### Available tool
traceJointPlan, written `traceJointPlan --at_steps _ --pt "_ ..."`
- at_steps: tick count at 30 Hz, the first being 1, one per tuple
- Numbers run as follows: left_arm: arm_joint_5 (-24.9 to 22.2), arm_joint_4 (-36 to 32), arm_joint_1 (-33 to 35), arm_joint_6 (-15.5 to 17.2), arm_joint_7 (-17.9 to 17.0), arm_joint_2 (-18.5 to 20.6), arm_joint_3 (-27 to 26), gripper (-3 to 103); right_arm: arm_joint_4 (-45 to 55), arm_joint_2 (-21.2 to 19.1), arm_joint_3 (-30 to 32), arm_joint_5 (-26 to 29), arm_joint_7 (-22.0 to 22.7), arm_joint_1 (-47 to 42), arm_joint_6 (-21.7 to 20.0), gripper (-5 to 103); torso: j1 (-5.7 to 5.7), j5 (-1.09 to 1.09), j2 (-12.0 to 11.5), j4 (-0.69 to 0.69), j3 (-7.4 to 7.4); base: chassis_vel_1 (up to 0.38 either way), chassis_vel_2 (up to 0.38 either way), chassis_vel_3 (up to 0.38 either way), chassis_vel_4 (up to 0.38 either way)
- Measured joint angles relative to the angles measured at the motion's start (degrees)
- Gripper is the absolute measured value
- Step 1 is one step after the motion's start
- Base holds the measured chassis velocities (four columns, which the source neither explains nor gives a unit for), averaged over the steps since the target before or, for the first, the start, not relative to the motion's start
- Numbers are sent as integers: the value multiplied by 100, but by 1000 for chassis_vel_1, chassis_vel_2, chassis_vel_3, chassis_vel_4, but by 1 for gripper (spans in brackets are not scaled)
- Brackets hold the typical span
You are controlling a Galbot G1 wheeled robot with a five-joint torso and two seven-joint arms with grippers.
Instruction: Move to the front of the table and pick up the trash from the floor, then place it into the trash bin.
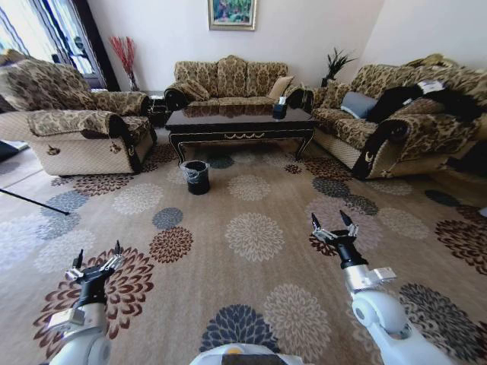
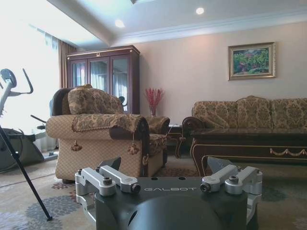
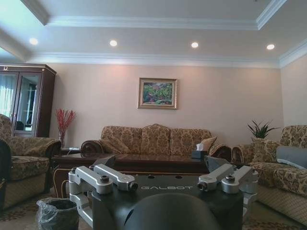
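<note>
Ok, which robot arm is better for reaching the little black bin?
Probably left. The trash bin stands left of the middle, by the table and its left end, nearer the open left gripper. The open right gripper is farther across; both are far off.

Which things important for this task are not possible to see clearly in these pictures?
- Trash: head view, too small to tell among the floor pattern near the table.
- Trash bin contents: head view, too far; right wrist view, the rim hides the inside.
- Table's right end: left wrist view, cut by the edge.
</note>
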Motion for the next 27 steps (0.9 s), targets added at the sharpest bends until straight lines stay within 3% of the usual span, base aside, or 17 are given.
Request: traceJointPlan --at_steps 27 --pt "0 0 0 0 0 0 0 100 0 0 0 0 0 0 0 100 208 0 603 0 397 0 0 0 0"
